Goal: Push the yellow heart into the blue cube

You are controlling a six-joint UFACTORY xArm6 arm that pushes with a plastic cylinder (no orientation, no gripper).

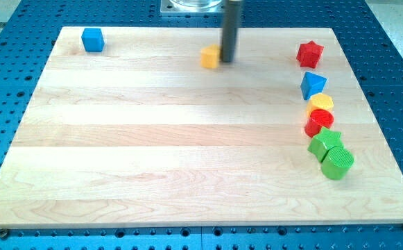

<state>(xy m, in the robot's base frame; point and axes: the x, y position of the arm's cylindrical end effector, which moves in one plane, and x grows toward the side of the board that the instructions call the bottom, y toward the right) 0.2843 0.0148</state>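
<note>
The yellow heart (209, 57) lies near the top middle of the wooden board (187, 173). The blue cube (93, 39) sits at the board's top left, far to the left of the heart. My tip (227, 61) stands right beside the heart, on its right side, touching or almost touching it. The rod rises straight up out of the view's top.
A column of blocks runs down the view's right: a red star (311, 53), a blue triangular block (313, 85), a yellow hexagonal block (320, 104), a red round block (319, 123), a green star (324, 144) and a green cylinder (337, 163).
</note>
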